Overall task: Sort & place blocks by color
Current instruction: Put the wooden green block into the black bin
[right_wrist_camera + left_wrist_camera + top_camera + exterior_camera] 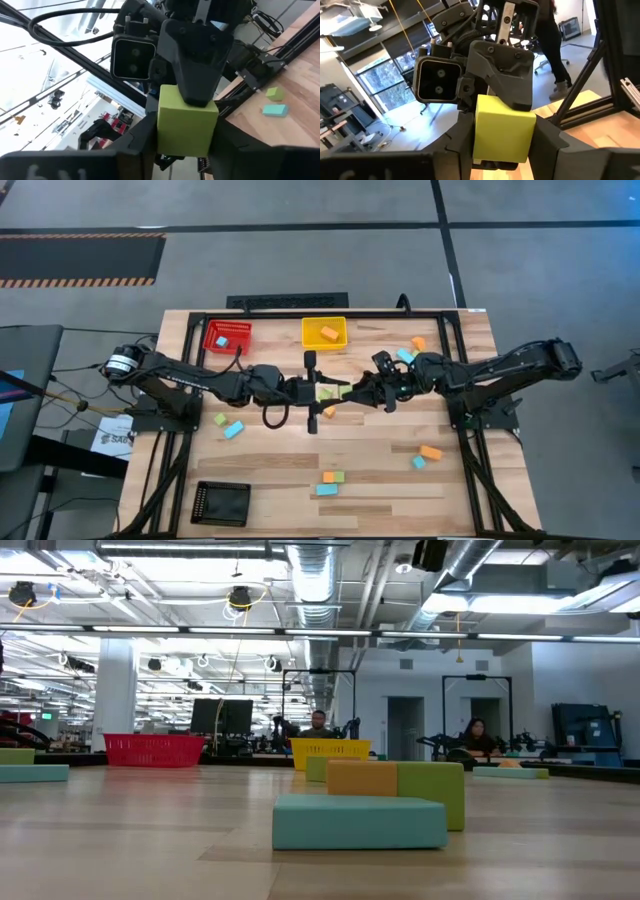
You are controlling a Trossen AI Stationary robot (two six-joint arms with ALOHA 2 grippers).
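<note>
A light green cube is held over the table's middle between both grippers. My left gripper reaches in from the table's left and my right gripper from the right, tips meeting at the cube. Each wrist view shows the cube between that arm's own fingers, with the other arm's finger over it. Loose orange, light blue and green blocks lie on the wood, among them an orange one just below the grippers. The low view shows neither gripper. My left gripper pinches the green cube by two opposite side faces between its fingers, coming level from the table's left. The cube is lifted clear of the table. My right gripper is letting go of the same cube, opening its fingers from two opposite side faces, coming level from the table's right. Its fingers are turned a quarter against the left gripper's, so one of its fingers lies over the cube's top in the left wrist view.
A red basket and a yellow bin stand at the far edge, and a black tray at the near left corner. Blocks lie in small groups at left, near middle, right and far right.
</note>
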